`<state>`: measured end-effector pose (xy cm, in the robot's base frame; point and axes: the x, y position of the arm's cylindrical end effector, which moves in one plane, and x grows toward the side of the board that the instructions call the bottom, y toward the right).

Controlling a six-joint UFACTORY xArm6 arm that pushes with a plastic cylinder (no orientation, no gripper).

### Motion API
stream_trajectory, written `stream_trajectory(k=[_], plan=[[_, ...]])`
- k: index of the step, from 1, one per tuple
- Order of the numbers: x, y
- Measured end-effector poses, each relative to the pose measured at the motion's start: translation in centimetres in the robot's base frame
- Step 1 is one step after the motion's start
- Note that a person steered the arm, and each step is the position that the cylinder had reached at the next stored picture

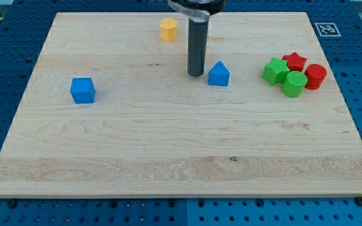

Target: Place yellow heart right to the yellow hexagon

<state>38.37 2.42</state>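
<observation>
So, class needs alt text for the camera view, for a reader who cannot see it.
My tip rests on a wooden board, just left of a blue triangular block and below-right of a yellow hexagon. A blue cube sits at the view's left; green star, green cylinder, red star and red cylinder cluster at right.
</observation>
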Motion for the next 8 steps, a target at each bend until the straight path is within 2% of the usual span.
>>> stream_trajectory(k=[3,5,6,7,8], plan=[[1.0,0.5],[2.1,8.2],[2.1,8.3],[-1.4,4.9],[-2.4,4.5]])
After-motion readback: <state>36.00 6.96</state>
